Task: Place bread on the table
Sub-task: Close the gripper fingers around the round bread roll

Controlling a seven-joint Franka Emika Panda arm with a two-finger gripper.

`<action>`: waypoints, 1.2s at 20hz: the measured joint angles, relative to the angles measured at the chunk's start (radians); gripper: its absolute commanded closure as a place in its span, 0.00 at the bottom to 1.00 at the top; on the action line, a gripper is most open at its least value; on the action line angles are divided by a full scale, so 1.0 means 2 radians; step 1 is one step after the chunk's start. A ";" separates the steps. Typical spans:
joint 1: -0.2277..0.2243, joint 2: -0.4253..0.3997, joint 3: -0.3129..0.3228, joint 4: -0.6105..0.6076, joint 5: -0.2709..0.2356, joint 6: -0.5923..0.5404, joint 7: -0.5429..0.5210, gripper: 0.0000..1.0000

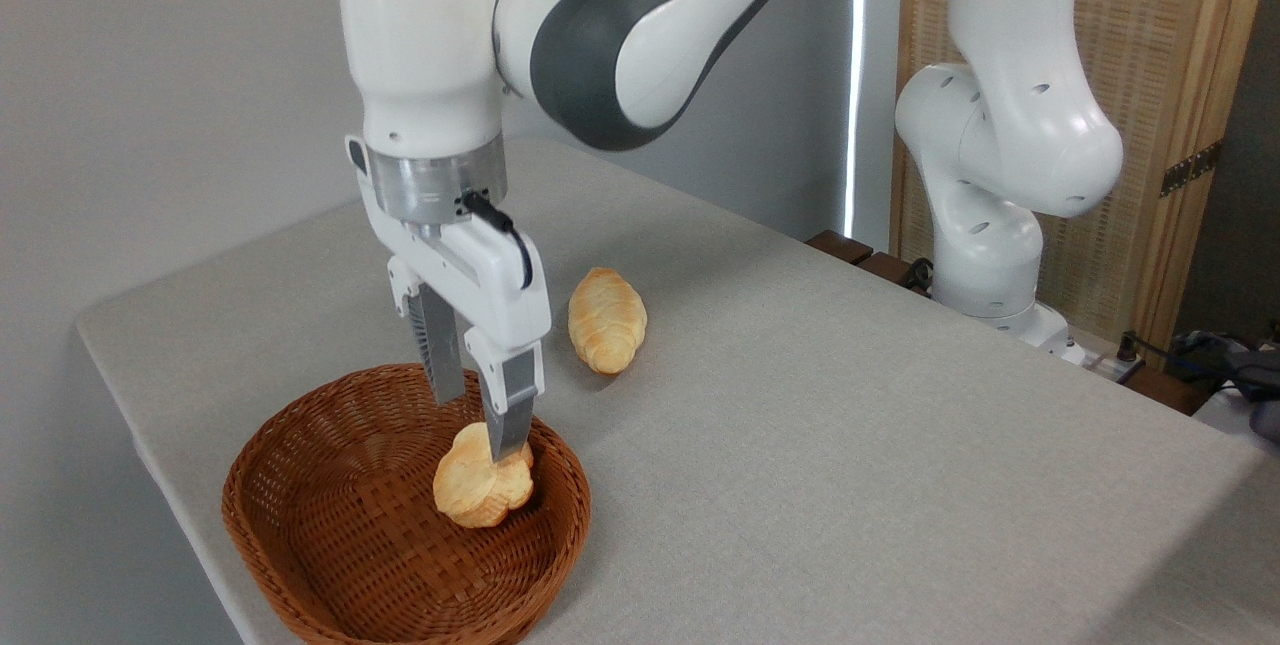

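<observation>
While the bun (pixel 482 490) sits tilted inside the wicker basket (pixel 300 545), near its right wall, we find the gripper (pixel 478 425) lowered over it with one finger at its top and the other behind; the fingers have not closed on it. We judge the grasp to be the step in hand. Next comes a firm hold, a lift clear of the rim, and a set-down on the bare table (pixel 850 445), apart from the braided loaf (pixel 606 319).

Golden-yellow bread (pixel 480 490), brown woven basket (pixel 330 535), pale-golden braided loaf (pixel 606 319), grey-beige table (pixel 850 425).
</observation>
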 measured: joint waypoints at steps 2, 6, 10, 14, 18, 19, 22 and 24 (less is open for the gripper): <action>0.000 0.010 0.000 0.000 0.000 0.014 0.000 0.00; -0.001 0.025 -0.002 0.000 0.035 0.023 0.001 0.00; -0.002 0.034 -0.012 0.001 0.050 0.024 0.001 0.00; -0.002 0.038 -0.013 0.001 0.050 0.024 0.001 0.00; -0.002 0.041 -0.015 0.001 0.074 0.024 0.001 0.31; -0.002 0.042 -0.017 0.001 0.078 0.024 0.001 0.48; -0.002 0.043 -0.019 0.001 0.080 0.024 0.001 0.67; -0.002 0.043 -0.019 0.001 0.080 0.024 0.001 0.69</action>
